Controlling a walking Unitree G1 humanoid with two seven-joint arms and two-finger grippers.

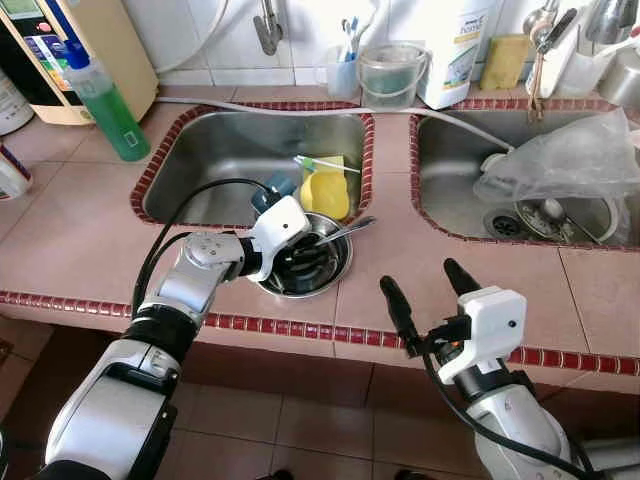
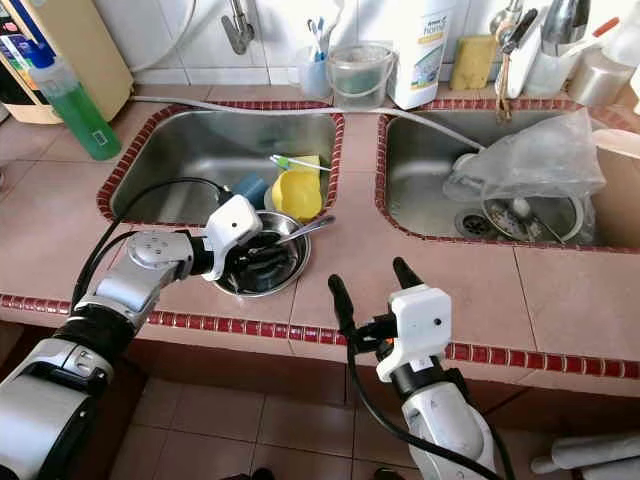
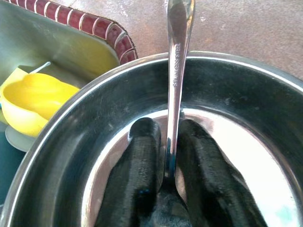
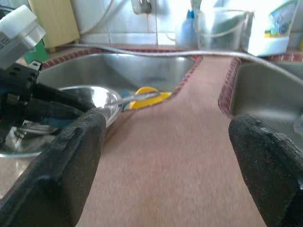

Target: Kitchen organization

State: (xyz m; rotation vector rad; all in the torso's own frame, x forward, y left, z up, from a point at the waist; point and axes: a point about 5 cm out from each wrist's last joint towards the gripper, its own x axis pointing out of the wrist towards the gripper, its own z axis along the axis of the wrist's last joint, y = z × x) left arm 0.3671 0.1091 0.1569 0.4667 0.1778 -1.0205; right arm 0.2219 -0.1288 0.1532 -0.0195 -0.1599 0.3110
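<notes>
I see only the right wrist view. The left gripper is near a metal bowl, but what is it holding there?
Observer: The left gripper is shut on a spoon inside the steel bowl; its fingers pinch the handle from both sides.
Operator: Where is the bowl standing?
Observer: On the counter, overhanging the front corner of the left sink.
Operator: And the yellow thing behind it?
Observer: A yellow bowl lying in that sink, with a green toothbrush behind it.
</notes>
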